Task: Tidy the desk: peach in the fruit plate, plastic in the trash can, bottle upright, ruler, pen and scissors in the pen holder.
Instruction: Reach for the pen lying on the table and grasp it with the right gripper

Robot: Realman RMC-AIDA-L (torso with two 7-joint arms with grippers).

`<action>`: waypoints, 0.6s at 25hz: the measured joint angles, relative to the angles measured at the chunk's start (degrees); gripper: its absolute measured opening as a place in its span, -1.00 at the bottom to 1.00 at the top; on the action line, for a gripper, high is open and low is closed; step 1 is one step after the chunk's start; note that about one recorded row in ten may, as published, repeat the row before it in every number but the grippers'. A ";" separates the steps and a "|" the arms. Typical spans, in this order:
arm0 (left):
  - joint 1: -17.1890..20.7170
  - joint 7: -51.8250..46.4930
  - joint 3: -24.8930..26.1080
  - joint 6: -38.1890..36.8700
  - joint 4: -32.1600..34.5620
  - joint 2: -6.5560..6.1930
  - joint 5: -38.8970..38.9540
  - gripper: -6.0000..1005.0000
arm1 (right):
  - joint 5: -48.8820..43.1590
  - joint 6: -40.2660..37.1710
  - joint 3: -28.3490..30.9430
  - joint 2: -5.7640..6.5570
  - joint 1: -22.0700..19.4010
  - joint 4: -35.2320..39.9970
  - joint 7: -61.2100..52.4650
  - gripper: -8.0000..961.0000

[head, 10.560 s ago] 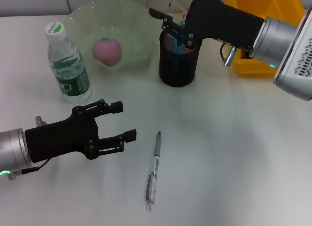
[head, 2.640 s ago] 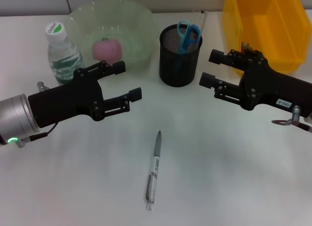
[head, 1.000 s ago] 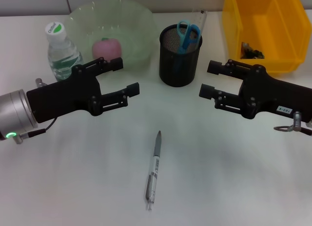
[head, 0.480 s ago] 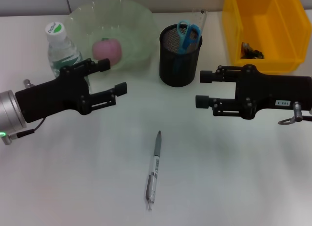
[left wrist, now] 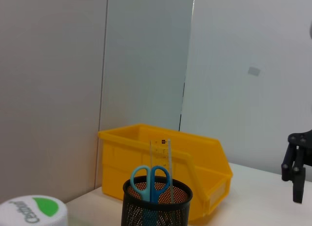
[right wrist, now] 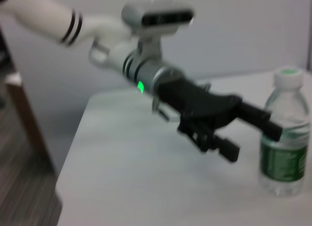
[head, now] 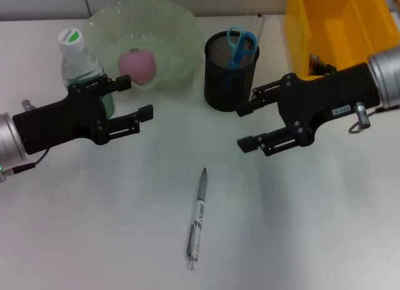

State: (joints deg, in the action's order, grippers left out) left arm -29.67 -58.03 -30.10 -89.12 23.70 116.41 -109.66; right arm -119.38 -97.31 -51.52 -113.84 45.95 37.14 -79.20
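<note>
The pen is seen lying near on the desk, between the left gripper and right gripper, both held open-fingered and empty.

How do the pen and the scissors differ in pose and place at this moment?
The pen lies flat on the desk, loose and outside any container; the scissors stand upright in the black mesh pen holder, blue handles up. The pen sits near the desk's front edge, the scissors toward the back. Neither is held: the left hand and right hand are both open above the desk.
</note>
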 joint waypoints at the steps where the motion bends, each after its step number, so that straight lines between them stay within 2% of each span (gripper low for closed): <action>1: 0.03 -0.17 0.00 -0.10 0.20 -0.06 0.00 0.59 | -1.60 -0.33 -0.54 0.01 1.37 0.51 -0.50 0.39; 2: 0.12 -0.75 0.06 -0.20 0.73 -0.30 -0.01 0.59 | -4.15 -0.58 -2.36 0.05 4.42 0.88 -1.02 0.39; 3: 0.12 -0.75 0.06 -0.20 0.73 -0.30 -0.01 0.59 | -4.15 -0.58 -2.36 0.05 4.42 0.88 -1.02 0.39; 7: 0.28 -2.28 0.01 -0.19 2.20 -0.84 -0.12 0.59 | -8.18 0.31 -7.65 -0.72 9.37 1.49 -0.74 0.39; 9: 0.32 -2.63 0.12 -0.17 2.29 -0.96 -0.14 0.59 | -8.98 1.08 -10.86 -1.61 11.04 2.40 0.15 0.39; 11: 0.72 -2.97 0.38 0.00 2.31 -1.06 -0.02 0.59 | -9.56 2.35 -15.79 -3.04 12.40 4.06 1.29 0.39; 12: 1.00 -2.97 0.46 0.14 2.32 -1.04 0.18 0.59 | -10.76 3.42 -19.76 -4.23 13.23 5.54 2.07 0.39; 13: 1.00 -2.97 0.46 0.14 2.32 -1.04 0.18 0.59 | -10.76 3.42 -19.76 -4.23 13.23 5.54 2.07 0.39; 15: 1.27 -2.97 0.56 0.23 2.29 -0.98 0.30 0.59 | -12.72 4.69 -23.76 -5.39 14.11 6.98 2.74 0.39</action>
State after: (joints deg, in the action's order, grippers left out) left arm -28.40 -61.00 -29.54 -88.89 25.99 115.43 -109.36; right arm -132.09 -92.63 -75.28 -119.23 60.06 44.12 -76.46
